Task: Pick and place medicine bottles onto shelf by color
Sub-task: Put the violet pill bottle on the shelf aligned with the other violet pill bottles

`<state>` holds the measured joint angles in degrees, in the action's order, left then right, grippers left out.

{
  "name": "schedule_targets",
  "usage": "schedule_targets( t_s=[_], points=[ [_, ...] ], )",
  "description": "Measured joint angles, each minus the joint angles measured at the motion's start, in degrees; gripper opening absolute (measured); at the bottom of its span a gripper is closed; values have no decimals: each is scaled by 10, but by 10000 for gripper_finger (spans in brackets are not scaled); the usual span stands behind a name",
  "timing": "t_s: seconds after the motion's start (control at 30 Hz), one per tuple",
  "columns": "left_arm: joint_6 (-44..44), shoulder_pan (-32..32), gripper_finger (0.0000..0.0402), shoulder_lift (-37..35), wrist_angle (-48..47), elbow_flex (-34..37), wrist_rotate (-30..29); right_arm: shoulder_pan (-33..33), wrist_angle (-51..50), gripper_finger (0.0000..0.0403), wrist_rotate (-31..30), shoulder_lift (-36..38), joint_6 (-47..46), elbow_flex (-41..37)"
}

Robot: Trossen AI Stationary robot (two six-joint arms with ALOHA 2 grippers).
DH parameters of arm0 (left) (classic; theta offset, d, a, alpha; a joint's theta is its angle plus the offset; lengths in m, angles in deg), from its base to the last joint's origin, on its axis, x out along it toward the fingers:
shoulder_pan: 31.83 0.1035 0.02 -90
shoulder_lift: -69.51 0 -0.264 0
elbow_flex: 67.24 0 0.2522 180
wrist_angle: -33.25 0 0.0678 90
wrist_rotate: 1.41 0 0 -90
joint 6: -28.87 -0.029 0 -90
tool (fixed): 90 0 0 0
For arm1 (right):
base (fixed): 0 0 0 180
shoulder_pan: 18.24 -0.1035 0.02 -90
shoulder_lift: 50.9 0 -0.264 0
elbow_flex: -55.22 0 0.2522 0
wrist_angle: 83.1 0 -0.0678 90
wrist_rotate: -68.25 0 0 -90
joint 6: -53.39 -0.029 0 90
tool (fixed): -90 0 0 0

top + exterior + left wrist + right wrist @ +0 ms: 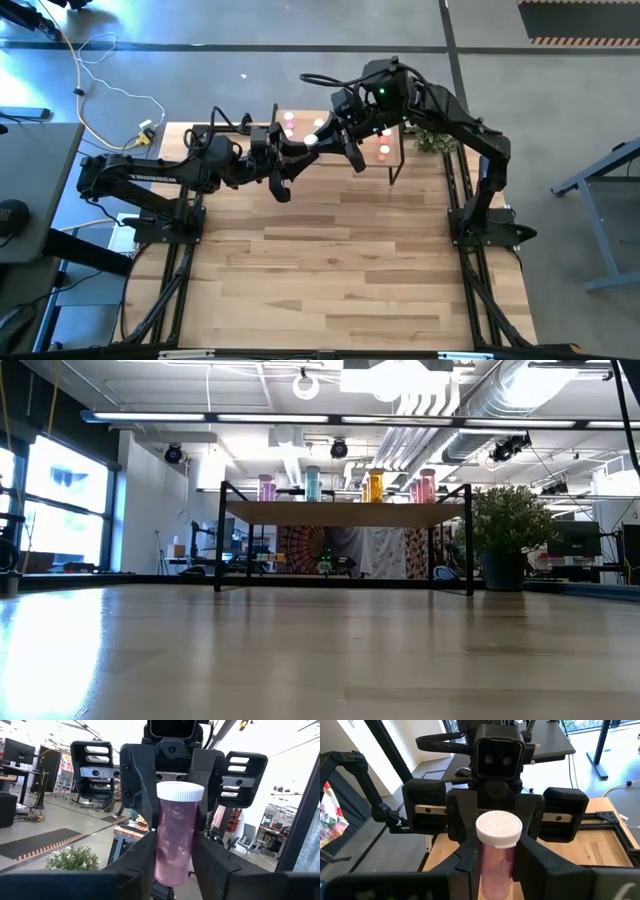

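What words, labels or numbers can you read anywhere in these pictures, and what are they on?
Nothing can be quoted with certainty.
Left arm: pale lettering along it in the high view, too small to read.
Cap of the pink bottle: faint raised marks on top, too blurred to read.
Pink bottle: no label shows.

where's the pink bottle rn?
Pink bottle is in mid-air between the left gripper and right gripper, both closed on it, just in front of the shelf at the table's far edge.
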<state>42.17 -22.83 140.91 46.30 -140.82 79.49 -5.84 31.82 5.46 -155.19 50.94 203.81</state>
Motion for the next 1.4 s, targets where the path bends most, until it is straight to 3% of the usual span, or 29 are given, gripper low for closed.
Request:
schedule_targets(
  t_s=[0.5,0.83,1.07,1.2,1.4],
  points=[
    [-4,0,89,0,-1,0,1,0,-1,93,-4,0,13,0],
    [-30,0,89,0,-30,0,-29,16,19,182,-2,0,7,1],
    [-66,0,88,-1,-47,0,-60,19,47,201,-10,0,-12,1],
    [-107,-5,88,-1,-57,0,-106,37,77,201,-19,4,-38,1],
    [-162,-30,88,-1,-91,0,-221,91,98,201,-19,35,-61,2]
  ],
)
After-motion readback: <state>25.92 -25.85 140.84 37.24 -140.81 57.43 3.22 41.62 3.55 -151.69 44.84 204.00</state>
